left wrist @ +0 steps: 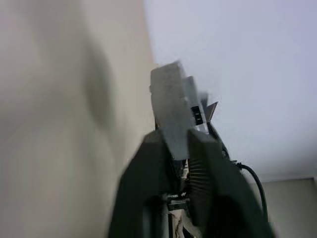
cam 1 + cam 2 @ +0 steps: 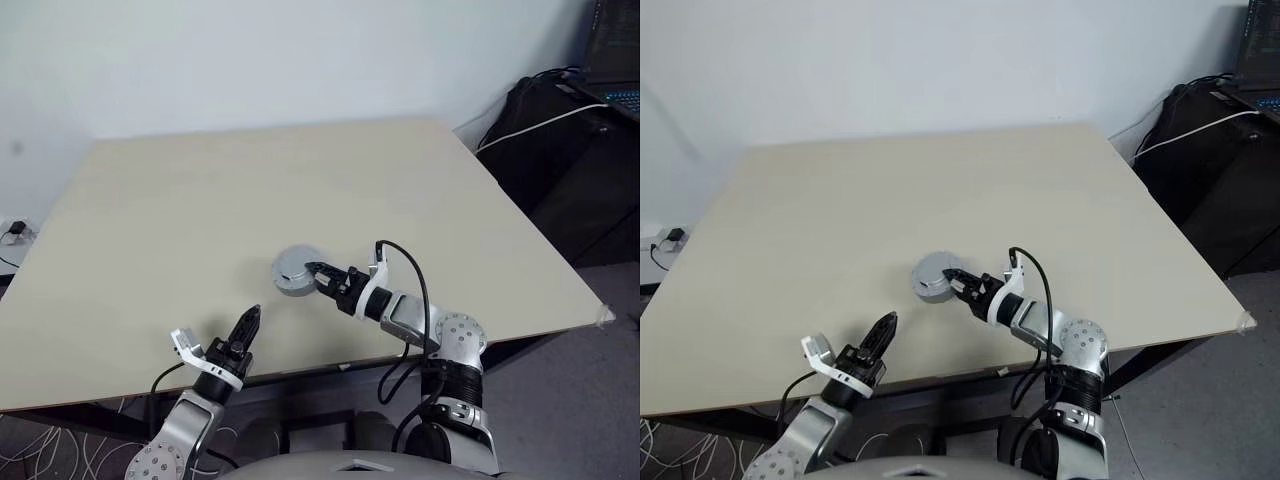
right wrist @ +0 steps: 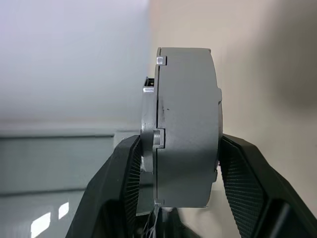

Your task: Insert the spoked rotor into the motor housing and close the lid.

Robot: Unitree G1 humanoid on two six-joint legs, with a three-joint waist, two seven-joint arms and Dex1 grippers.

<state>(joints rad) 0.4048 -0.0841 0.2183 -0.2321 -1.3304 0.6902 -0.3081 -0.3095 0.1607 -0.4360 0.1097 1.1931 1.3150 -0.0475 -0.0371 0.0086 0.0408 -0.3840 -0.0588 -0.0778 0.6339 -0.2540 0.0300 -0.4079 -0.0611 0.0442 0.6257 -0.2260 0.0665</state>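
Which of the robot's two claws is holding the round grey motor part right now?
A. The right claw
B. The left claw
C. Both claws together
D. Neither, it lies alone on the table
A: the right gripper has its black fingers clamped on either face of the closed grey motor housing, while the left gripper is off to the side, near the table edge, apart from it.

Pretty plain setup: a pale beige table point(image 2: 200, 200) with a smooth, matte top. The closed grey motor housing point(image 2: 293, 270) was held up in the air near its front edge, roughly in the middle.
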